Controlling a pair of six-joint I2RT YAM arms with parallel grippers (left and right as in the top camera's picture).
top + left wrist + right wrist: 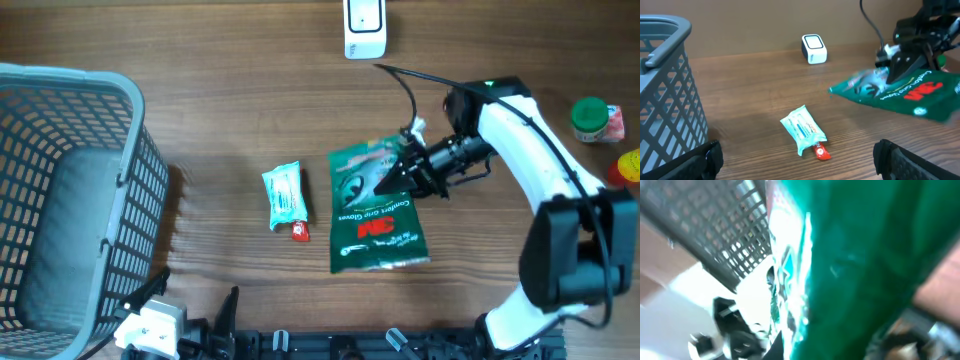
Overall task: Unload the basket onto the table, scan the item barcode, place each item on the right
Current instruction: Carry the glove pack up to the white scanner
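Green glove pack [378, 210] is pinched in the right tool [408, 172], wholly off the table [200, 120], not at the scanner [364, 25] yet; left tool [196, 295] sits wide open.

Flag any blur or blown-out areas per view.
Overhead: sharp, evenly lit. Left wrist: green pack motion-smeared, small pouch crisp. Right wrist: whole frame blurred, the pack fills most of it, white glare at lower left.

— The table [230, 110] looks like matt wood, grain showing.
— And the green packet [375, 225]?
— Glossy plastic film (slightly crinkled). The basket [148, 200] is smooth grey plastic; the scanner [364, 25], shiny white plastic too.
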